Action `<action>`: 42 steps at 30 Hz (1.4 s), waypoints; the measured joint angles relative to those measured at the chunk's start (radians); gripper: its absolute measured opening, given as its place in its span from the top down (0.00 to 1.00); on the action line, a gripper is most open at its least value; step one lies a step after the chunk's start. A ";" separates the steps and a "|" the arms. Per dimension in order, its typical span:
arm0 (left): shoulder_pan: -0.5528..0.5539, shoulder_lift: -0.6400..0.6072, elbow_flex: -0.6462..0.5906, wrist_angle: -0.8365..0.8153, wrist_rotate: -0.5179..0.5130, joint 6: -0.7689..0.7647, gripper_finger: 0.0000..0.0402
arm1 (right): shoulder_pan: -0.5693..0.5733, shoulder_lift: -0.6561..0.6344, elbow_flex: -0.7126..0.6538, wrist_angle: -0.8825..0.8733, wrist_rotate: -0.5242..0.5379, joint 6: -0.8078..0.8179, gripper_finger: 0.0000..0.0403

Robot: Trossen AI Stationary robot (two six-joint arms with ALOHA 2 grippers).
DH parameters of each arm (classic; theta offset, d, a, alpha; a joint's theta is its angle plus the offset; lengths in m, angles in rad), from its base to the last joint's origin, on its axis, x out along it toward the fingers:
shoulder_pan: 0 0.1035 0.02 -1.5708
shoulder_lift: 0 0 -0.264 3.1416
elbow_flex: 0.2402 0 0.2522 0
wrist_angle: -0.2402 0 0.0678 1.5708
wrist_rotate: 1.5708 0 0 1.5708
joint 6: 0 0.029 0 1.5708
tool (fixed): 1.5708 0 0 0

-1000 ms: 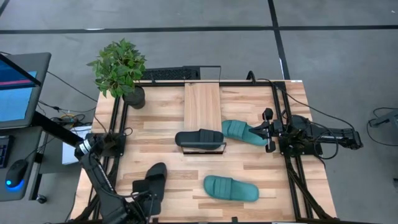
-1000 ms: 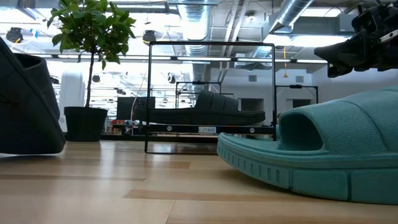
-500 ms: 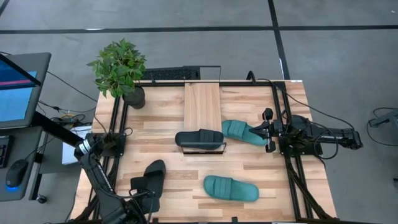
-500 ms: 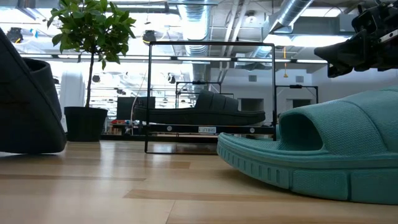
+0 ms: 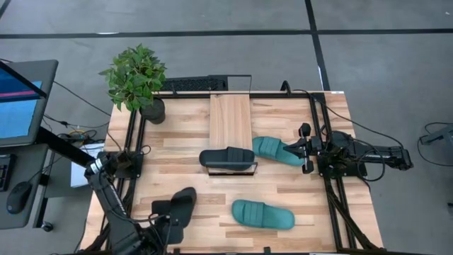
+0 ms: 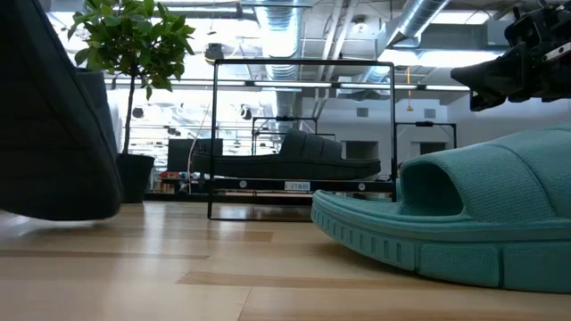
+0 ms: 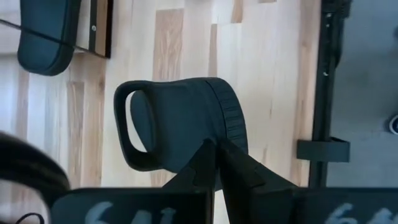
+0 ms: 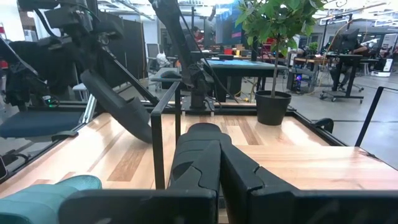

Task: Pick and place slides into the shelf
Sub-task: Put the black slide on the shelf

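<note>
My left gripper (image 7: 216,146) is over the table's near left corner, shut on a black slide (image 5: 180,205) that looms at the left of the low view (image 6: 53,134). The other black slide (image 5: 226,157) sits on the near end of the shelf (image 5: 230,117), a light plank with a black wire frame. One teal slide (image 5: 263,214) lies flat on the table near the near edge. The other teal slide (image 5: 274,150) lies just to the left of my right gripper (image 5: 306,149), which is shut and waits at the right side. My left gripper pinches the black slide between its two fingers at the sole's end away from the strap (image 7: 214,138), coming from the near side. The slide is tilted, its strap end (image 7: 134,127) pointing away from the gripper. It appears lifted off the table in the low view.
A potted plant (image 5: 138,78) stands at the far left corner. A dark keyboard-like object (image 5: 195,85) lies behind the shelf. Black frame rails (image 5: 333,205) run along the table's left and right edges. Bare wood shows between the shelf and the near teal slide.
My left gripper has lifted the black slide a little, tipping it. In the low view it now looks larger and higher. The right arm and the other slides have kept still.
</note>
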 joint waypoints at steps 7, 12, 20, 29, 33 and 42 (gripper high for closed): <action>-0.018 0.000 0.087 0.000 -0.024 0.022 1.00 | 0.000 0.000 0.000 0.000 0.000 0.000 1.00; -0.024 0.000 0.191 0.000 -0.110 0.080 1.00 | 0.000 0.000 0.000 0.000 0.000 0.000 1.00; -0.023 -0.001 0.368 0.005 -0.309 0.232 1.00 | 0.000 0.000 0.000 0.000 0.000 0.000 1.00; -0.034 -0.092 0.356 0.000 -0.423 0.297 1.00 | 0.000 0.000 0.000 0.000 0.000 0.000 1.00; -0.020 -0.135 0.356 0.000 -0.475 0.383 1.00 | 0.000 0.000 0.000 0.000 0.000 0.000 1.00; 0.079 -0.211 0.356 0.002 -0.513 0.640 1.00 | 0.000 0.000 0.000 0.000 0.000 0.000 1.00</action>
